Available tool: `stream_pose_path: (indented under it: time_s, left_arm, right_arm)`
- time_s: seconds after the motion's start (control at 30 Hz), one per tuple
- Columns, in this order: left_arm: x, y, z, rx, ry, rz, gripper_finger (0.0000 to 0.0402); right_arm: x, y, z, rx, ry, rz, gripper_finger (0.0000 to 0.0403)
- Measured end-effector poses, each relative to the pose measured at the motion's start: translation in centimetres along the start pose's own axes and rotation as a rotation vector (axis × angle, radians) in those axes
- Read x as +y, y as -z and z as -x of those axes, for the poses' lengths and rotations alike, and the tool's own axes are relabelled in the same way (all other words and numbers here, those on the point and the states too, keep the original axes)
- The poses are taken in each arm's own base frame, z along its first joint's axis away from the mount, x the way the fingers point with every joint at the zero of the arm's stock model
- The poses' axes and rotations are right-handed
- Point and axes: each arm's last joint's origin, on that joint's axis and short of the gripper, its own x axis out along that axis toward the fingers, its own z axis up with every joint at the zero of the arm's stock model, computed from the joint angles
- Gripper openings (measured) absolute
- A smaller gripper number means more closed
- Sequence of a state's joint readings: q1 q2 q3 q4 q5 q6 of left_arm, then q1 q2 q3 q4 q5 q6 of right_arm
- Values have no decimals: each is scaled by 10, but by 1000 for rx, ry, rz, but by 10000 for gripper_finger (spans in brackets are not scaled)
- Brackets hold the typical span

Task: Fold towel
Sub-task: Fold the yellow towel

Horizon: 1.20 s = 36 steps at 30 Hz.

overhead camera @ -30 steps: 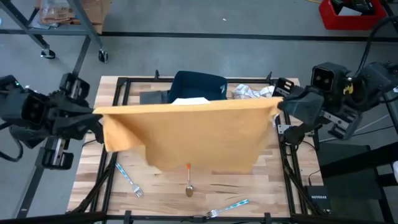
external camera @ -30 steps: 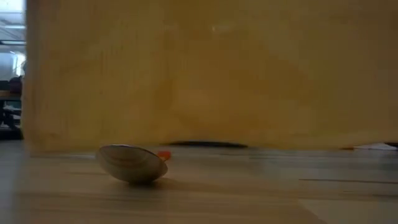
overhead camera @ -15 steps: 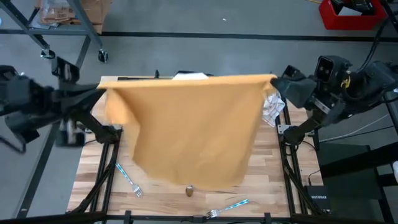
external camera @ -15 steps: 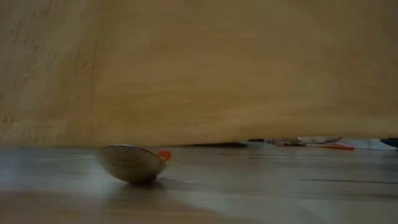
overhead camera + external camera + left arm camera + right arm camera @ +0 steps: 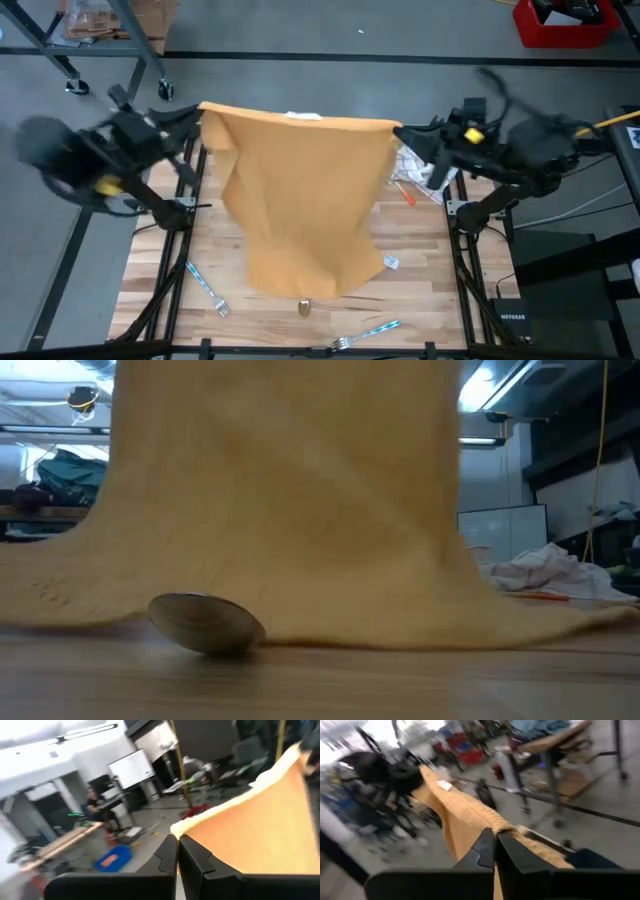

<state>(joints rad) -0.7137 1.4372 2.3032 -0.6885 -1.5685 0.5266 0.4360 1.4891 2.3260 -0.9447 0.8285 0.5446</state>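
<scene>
From above, the towel (image 5: 305, 195) is hanging as a tall sheet over the middle of the worktop (image 5: 150, 275), its top edge stretched along the far edge between the left gripper (image 5: 200, 125) and the right gripper (image 5: 405, 133), both sets of jaws clamped shut on a top corner. Its lower hem is trailing toward the near edge, over the spoon's handle; I reckon a further sweep could drag the spoon or a fork (image 5: 208, 288) off, or tug a corner free. Half a second back the sheet was spread wider, corner to corner; now the grippers are standing closer together and the cloth is narrower.

At table height, the towel (image 5: 290, 510) is pooling on the wood behind the spoon's bowl, where earlier its hem hung clear.

The left wrist is showing its jaws pinching the towel's (image 5: 250, 825) corner.

The right wrist is showing the same pinch on the towel (image 5: 470, 812).
</scene>
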Motion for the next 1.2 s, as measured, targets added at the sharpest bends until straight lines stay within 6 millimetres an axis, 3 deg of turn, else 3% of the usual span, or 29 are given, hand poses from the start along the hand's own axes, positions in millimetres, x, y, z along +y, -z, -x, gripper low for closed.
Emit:
stream_pose_path:
  time_s: [0.17,0.3,0.6,0.83,1.07,1.2]
  left_arm:
    - [-7,39,-15,37,-69,-32,0]
    - [-3,61,-21,85,-36,53,0]
    - [-14,63,-22,214,247,181,0]
    - [-27,68,-12,428,605,306,0]
    - [-44,70,4,618,831,383,0]
    - [-64,70,15,691,919,352,0]
  right_arm:
    - [-13,10,-13,74,111,112,5]
    - [-21,20,-24,147,188,195,5]
    - [-20,50,-43,441,118,179,5]
    - [-17,78,-49,804,76,-13,5]
    - [-8,104,-58,1113,47,-230,5]
    - [-8,127,-60,1229,129,-252,5]
